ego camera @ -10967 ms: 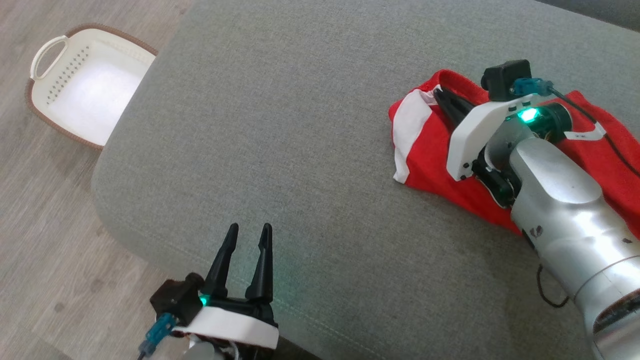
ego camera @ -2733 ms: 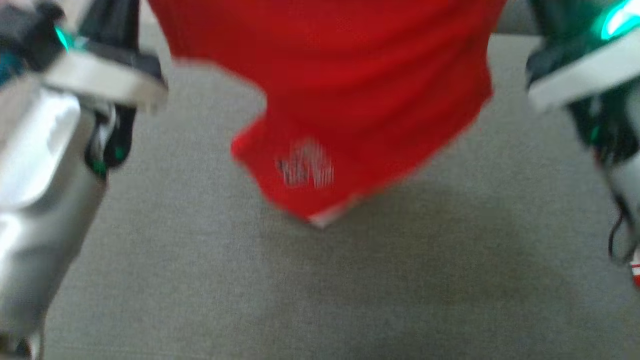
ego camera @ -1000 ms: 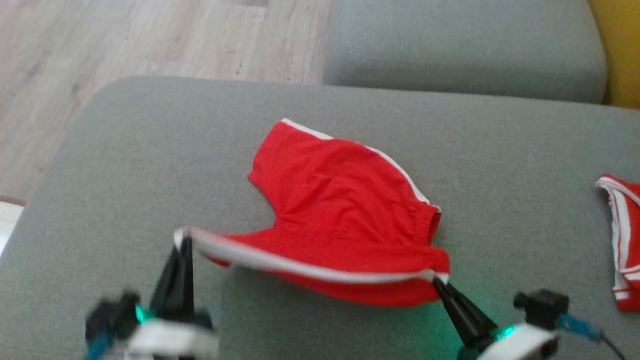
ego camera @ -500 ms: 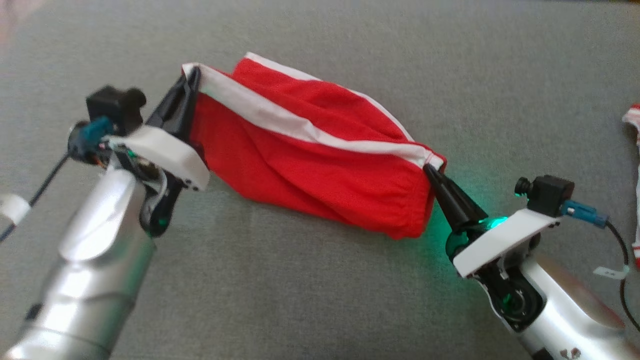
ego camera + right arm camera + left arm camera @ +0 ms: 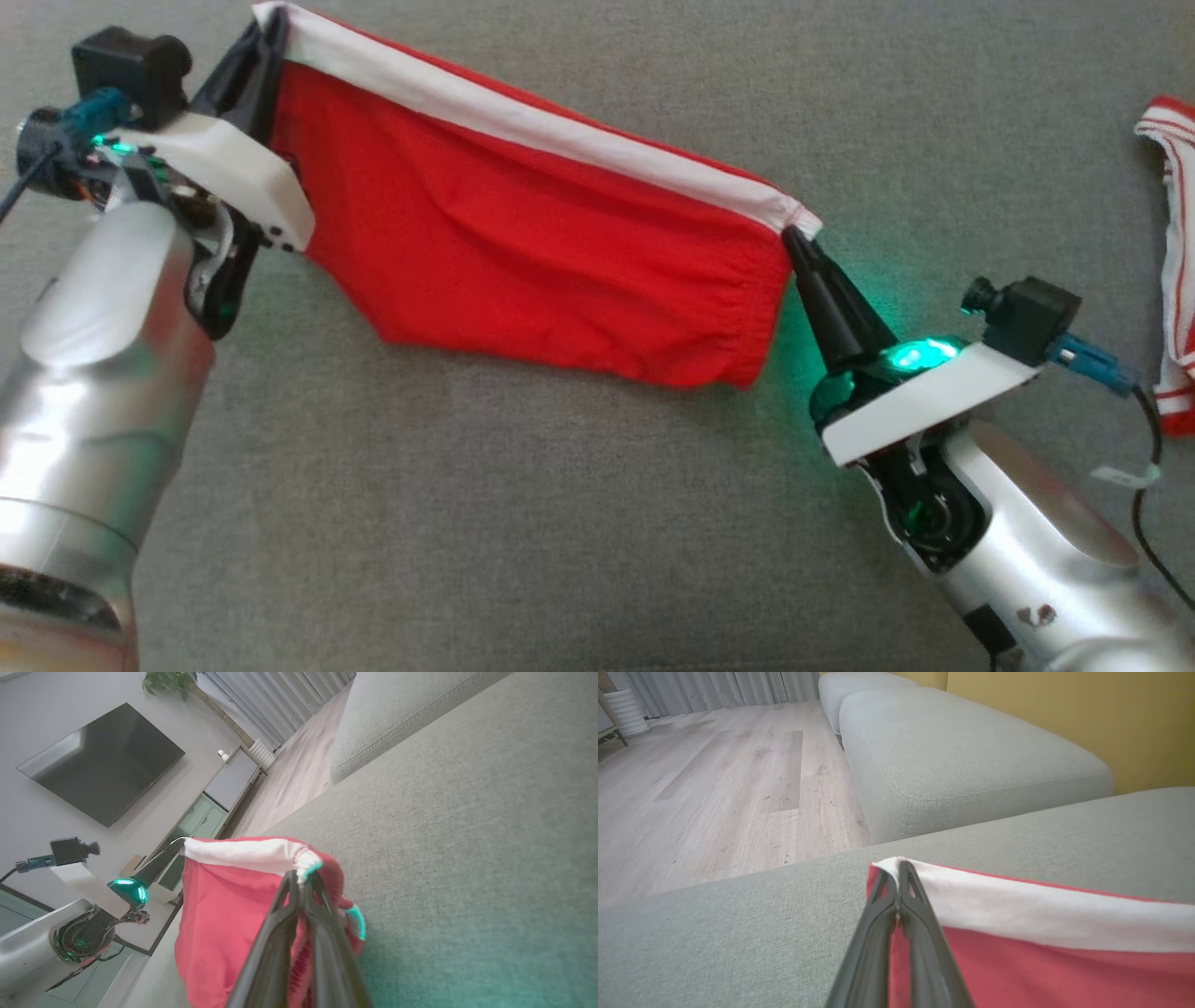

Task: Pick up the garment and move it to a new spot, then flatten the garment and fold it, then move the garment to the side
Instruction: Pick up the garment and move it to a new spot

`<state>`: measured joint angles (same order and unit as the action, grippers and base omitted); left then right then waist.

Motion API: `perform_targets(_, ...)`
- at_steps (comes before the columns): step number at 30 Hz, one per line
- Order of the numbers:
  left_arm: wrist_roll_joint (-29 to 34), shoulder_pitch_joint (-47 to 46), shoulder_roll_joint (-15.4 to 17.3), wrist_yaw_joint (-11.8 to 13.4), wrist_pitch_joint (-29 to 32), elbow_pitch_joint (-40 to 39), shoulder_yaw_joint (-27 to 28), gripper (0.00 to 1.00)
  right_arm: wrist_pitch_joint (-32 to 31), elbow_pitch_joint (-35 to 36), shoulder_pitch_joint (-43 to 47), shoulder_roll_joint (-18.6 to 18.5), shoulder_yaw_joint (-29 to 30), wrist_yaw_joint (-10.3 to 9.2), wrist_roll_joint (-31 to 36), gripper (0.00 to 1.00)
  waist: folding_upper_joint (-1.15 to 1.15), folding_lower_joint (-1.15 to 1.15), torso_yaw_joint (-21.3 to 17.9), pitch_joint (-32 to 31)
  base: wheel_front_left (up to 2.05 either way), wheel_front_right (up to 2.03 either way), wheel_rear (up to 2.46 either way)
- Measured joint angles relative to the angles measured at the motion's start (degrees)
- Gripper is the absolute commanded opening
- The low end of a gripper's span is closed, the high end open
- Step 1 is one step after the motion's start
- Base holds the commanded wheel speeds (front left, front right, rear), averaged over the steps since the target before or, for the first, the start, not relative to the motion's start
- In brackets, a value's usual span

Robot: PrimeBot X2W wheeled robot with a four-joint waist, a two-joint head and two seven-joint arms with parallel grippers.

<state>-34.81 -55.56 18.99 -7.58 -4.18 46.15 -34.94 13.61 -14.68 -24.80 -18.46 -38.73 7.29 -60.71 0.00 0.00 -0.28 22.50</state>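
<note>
Garment [image 5: 523, 243] taut between outstretched arms, left tool [image 5: 271, 26] and right tool [image 5: 795, 239] clamping its corners

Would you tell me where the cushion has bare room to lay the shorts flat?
The widest bare cushion lies nearer the robot than the shorts, between the left gripper and right gripper. More lies beyond the shorts, at the top right. The right edge is crowded: a striped garment lies there.
</note>
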Motion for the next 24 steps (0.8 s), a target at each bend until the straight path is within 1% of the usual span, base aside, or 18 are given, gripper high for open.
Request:
perform_targets(3,-0.04,-1.29,0.09,0.00,-0.21,2.49,-0.89,0.00,0.36,-0.10,-1.05,0.65,-0.27,0.00,1.40,0.00,0.00,0.00,-0.79,1.22,0.00,0.00,0.00)
perform_targets(6,-1.54,-1.97,-0.30,0.00,-1.54,4.55,-1.67,0.00,0.68,-0.42,-1.85,1.63,0.09,0.00,2.48,0.00,0.00,0.00,-1.39,2.26,0.00,0.00,0.00)
perform_targets(7,-1.63,-2.13,-0.43,0.00,-1.62,5.26,-2.15,0.03,0.77,-0.54,-2.00,1.89,0.29,0.00,2.77,0.00,0.00,0.00,-1.53,2.50,0.00,0.00,0.00)
perform_targets(8,-1.88,-2.15,-0.63,0.00,-2.14,5.87,-2.32,0.61,0.77,-0.69,-2.09,2.18,0.44,0.01,2.96,0.18,0.00,0.00,-1.63,2.68,0.00,0.00,0.00)
perform_targets(9,-2.16,-2.15,-0.96,0.00,-2.65,6.46,-2.53,1.00,0.78,-0.94,-2.14,2.44,0.60,0.00,3.34,0.64,0.00,0.00,-1.67,2.79,0.00,0.00,0.00)
perform_targets(10,-2.58,-2.15,-1.34,0.00,-3.00,7.13,-2.79,1.00,0.78,-1.25,-2.19,2.68,0.66,0.00,3.89,1.00,0.00,0.00,-1.65,2.77,0.00,0.00,0.00)
perform_targets(14,-4.19,-2.11,-1.91,0.00,-5.33,8.45,-4.01,1.00,0.78,-2.50,-2.07,3.09,1.36,0.00,5.42,1.00,0.00,0.00,-1.36,2.02,0.00,0.00,0.00)
perform_targets(19,-6.10,-0.97,-1.88,0.00,-8.76,9.33,-4.21,1.00,0.78,-3.91,0.23,2.98,4.90,0.00,7.50,1.00,0.00,0.00,-0.72,-0.02,0.00,0.00,0.00)
perform_targets(22,-6.76,1.04,-1.97,0.00,-9.91,9.59,-3.47,1.00,0.77,-4.59,2.90,2.96,9.72,0.00,12.21,1.00,0.00,-0.01,-0.28,-1.49,0.00,0.00,0.00)
perform_targets(23,-6.98,2.01,-2.08,0.01,-10.11,9.77,-2.98,1.00,0.77,-4.83,3.72,2.96,11.57,0.00,14.59,1.00,0.00,-0.01,-0.13,-1.95,0.00,0.00,0.00)
perform_targets(24,-6.98,4.01,-2.47,0.11,-10.12,9.82,-2.11,1.00,0.77,-4.87,5.23,3.42,15.43,0.00,19.30,1.00,0.00,-0.01,0.22,-2.69,0.00,0.00,0.00)
